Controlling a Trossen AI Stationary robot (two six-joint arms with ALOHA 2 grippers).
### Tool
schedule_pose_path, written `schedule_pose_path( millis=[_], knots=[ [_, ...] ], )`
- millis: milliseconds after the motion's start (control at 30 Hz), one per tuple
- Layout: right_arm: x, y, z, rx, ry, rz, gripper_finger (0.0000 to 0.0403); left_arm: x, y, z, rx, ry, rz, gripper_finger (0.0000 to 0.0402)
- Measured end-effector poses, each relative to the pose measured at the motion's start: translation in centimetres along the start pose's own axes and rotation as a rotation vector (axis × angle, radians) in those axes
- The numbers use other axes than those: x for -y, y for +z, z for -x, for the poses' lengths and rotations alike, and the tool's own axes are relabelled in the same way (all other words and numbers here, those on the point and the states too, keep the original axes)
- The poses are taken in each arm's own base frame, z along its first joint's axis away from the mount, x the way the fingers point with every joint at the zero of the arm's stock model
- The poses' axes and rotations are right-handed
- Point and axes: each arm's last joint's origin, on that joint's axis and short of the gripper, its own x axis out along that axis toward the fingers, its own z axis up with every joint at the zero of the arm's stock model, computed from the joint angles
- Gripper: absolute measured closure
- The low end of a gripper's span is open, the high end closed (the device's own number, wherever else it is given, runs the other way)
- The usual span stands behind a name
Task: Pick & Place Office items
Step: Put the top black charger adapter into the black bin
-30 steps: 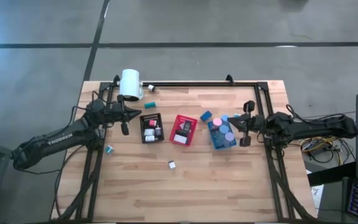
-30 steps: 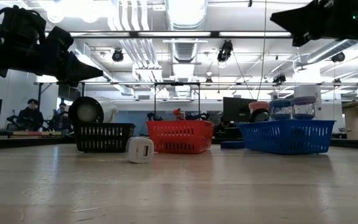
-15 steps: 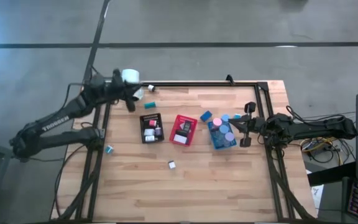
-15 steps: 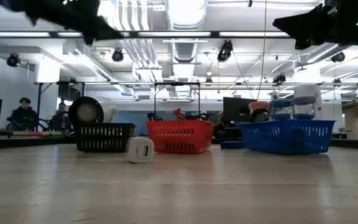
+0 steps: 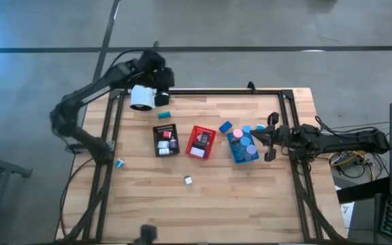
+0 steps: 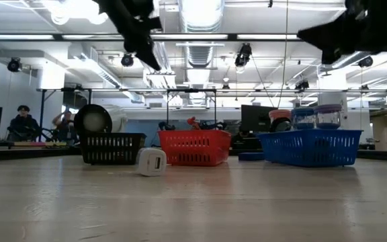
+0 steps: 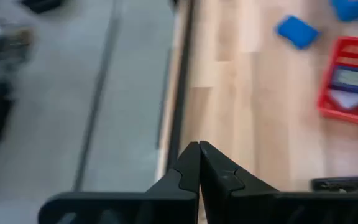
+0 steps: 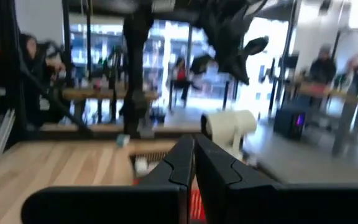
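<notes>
High view: left tool (image 5: 163, 80) pressed together above the wooden table's (image 5: 237, 197) far-left corner; right tool (image 5: 269, 136) pressed together beside the blue plastic tray (image 5: 242, 151); small white block (image 5: 188, 180) lies near-centre.

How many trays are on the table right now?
3, in a row mid-table: the black tray nearest the left arm's side, the red tray in the middle, the blue tray nearest the right arm. None appear hidden.

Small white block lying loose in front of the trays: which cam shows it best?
Low view: the small white block sits nearest, unobstructed, in front of the black tray and the red tray. The high view shows only a speck on bare wood. I can't pick it out in either wrist view.
</notes>
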Motion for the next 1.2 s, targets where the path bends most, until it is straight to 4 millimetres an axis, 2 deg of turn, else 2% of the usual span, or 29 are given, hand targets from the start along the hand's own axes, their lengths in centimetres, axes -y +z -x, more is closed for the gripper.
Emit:
schedule_pose_path(
  millis=[100, 367, 467, 667, 800, 967, 1100, 1200],
  knots=[
    [0.1, -0.3, 0.5, -0.063, 0.002, -0.051, 0.0390, -1.1, 0.5, -1.8, 0.007, -0.119, -0.038, 0.0398],
    [0.1, -0.2, 1.8, 0.032, 0.056, -0.069, 0.0390, -2.1, 0.8, -6.4, -0.093, -0.234, -0.124, 0.0392],
    [0.2, -0.3, 2.1, 0.027, 0.056, -0.058, 0.0390, -2.3, 0.2, -8.0, -0.122, -0.252, -0.155, 0.0386],
    [0.1, -0.9, 2.2, -0.023, 0.060, -0.036, 0.0390, -3.4, -1.6, -11.0, -0.257, -0.176, -0.210, 0.0365],
    [0.1, -1.1, 2.2, -0.043, 0.063, -0.028, 0.0390, -3.6, -3.0, -12.2, -0.312, -0.231, -0.256, 0.0317],
    [0.0, -1.1, 2.2, -0.063, 0.101, -0.027, 0.0390, -3.7, -4.2, -13.5, -0.352, -0.272, -0.240, 0.0228],
    [0.0, -1.1, 2.2, -0.063, 0.101, -0.023, 0.0390, -3.6, -4.8, -14.2, -0.385, -0.311, -0.287, 0.0162],
    [0.0, -1.1, 2.2, -0.067, 0.101, -0.018, 0.0390, -3.3, -5.1, -14.7, -0.405, -0.334, -0.314, 0.0130]
  ],
)
